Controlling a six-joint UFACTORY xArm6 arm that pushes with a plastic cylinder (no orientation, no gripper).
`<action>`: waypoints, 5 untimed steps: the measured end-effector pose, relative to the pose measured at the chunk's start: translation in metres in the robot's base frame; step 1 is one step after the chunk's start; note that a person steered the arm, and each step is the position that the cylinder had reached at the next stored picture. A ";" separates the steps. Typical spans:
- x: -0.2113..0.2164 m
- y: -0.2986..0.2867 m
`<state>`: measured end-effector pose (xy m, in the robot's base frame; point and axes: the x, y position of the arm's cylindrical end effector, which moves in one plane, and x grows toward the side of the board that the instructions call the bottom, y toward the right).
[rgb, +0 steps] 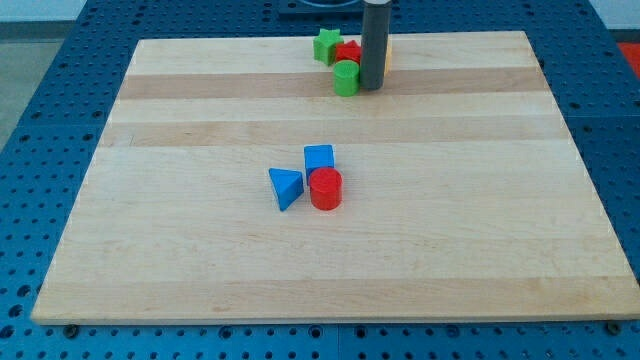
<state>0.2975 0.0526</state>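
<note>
My tip stands near the view's top, at the lower end of the dark rod. It is right beside a green cylinder, on that block's right side. Just above the cylinder sits a red block, and a green star-shaped block lies to its left. A sliver of a yellow block peeks out behind the rod on the right. Near the board's middle, a blue triangular block, a blue cube and a red cylinder sit close together, far from my tip.
The blocks rest on a pale wooden board with lighter and darker stripes. Around the board runs a blue perforated table surface.
</note>
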 end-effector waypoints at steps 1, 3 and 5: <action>-0.002 0.000; 0.028 0.001; 0.084 0.008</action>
<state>0.3818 0.0604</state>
